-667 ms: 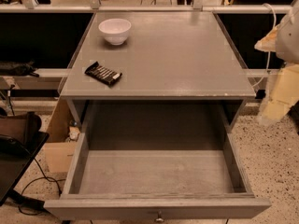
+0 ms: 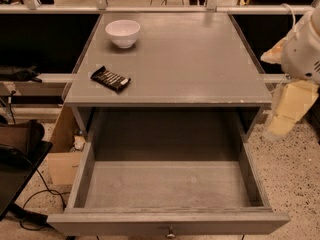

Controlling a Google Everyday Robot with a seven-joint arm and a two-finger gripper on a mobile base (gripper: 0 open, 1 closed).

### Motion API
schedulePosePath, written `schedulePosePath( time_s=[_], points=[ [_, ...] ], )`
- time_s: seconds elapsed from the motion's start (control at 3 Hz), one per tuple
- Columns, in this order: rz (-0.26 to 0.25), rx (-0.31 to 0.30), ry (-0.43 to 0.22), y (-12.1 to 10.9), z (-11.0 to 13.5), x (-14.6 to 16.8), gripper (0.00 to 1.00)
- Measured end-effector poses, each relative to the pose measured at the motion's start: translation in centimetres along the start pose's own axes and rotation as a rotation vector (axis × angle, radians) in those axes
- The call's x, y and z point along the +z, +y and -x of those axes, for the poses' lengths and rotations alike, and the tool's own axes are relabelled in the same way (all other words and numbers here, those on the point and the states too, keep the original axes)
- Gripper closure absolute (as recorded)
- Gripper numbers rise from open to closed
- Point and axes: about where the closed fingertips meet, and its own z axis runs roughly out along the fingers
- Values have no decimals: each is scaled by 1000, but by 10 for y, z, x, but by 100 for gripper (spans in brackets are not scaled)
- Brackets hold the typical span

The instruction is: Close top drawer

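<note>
The top drawer (image 2: pixel 167 184) of the grey cabinet is pulled far out toward the camera. Its bare grey interior is empty. Its flat front (image 2: pixel 100 224) runs along the bottom edge of the view, with the small metal knob (image 2: pixel 170 231) at its centre, partly cut off. My gripper (image 2: pixel 286 111) is a cream-coloured piece hanging below the white arm (image 2: pixel 305 49) at the right edge. It is outside the drawer, to the right of the cabinet's right side and above the floor, touching nothing.
On the cabinet top (image 2: pixel 200 59) stand a white bowl (image 2: pixel 123 32) at the back left and a dark snack bar (image 2: pixel 110 78) near the front left. A cardboard box (image 2: pixel 62 149) and a black chair (image 2: pixel 20 159) are at the left. The floor is speckled (image 2: pixel 295 184).
The gripper at the right has shifted slightly down and left. The drawer stays pulled out as before.
</note>
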Motion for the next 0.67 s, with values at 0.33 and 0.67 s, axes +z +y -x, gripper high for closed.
schedulePosePath(
  time_s=[0.33,0.67],
  points=[
    [15,12,-56,24,-4,33,16],
    [38,158,-114,80,-41,91,47]
  ],
)
